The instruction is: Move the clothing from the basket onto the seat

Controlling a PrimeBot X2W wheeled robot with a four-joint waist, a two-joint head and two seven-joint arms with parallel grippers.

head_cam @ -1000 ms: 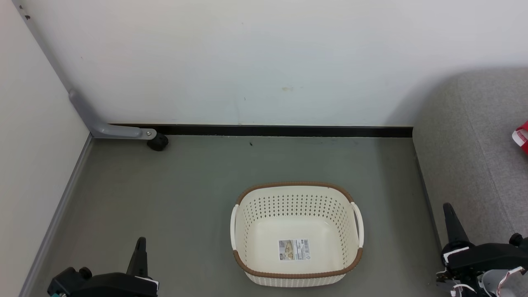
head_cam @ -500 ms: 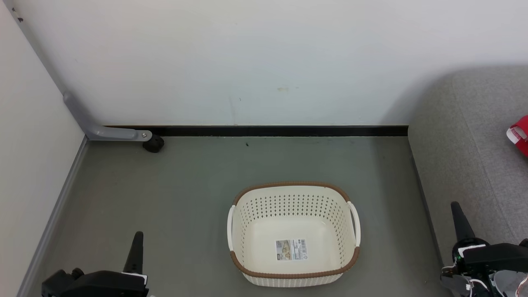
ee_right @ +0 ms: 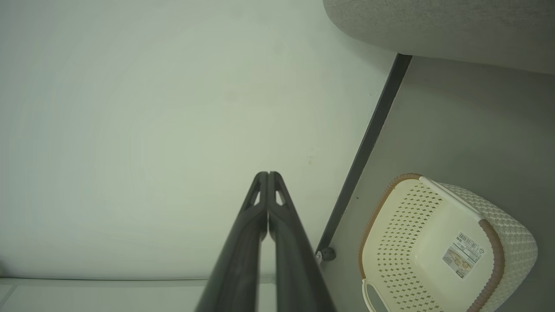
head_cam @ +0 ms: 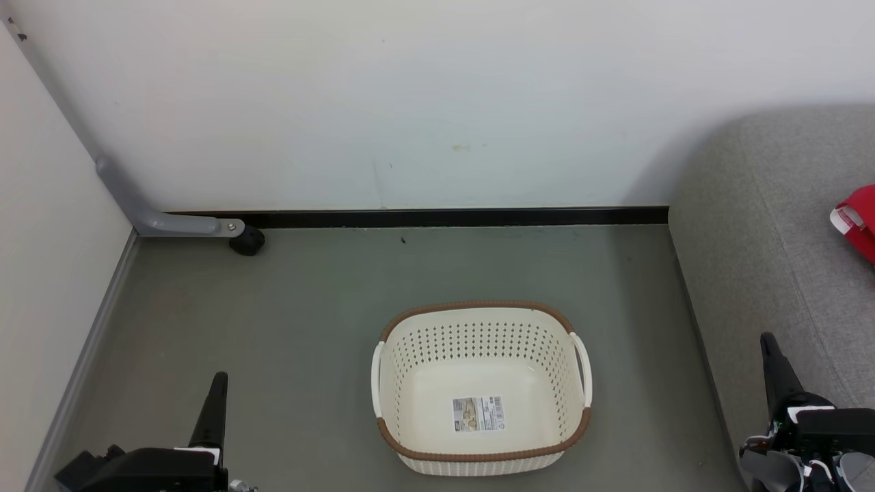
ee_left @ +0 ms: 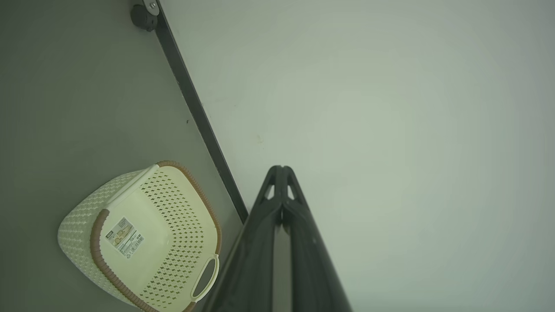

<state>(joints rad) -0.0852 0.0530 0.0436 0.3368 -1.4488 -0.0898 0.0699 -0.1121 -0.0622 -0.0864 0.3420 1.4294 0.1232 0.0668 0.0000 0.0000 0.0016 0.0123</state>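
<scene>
The cream basket (head_cam: 576, 422) with a brown rim stands on the grey floor, holding nothing but its label sticker; it also appears as the basket (ee_left: 78, 216) and the basket (ee_right: 511, 242). A piece of red clothing (head_cam: 858, 220) with white trim lies on the grey seat (head_cam: 772, 225) at the right edge. My left gripper (head_cam: 217, 383) sits low at the left, shut, fingers together (ee_left: 281, 171). My right gripper (head_cam: 769, 342) is shut beside the seat's front, its fingers pressed together (ee_right: 266, 175). Neither holds anything.
A white wall with a black baseboard (head_cam: 451, 217) runs behind the basket. A grey metal leg with a black caster (head_cam: 246, 240) stands in the left corner by a side panel. Open floor surrounds the basket.
The head camera has shifted, so the whole picture slid slightly left. Both grippers sit a little higher in view. The basket and clothing have not moved.
</scene>
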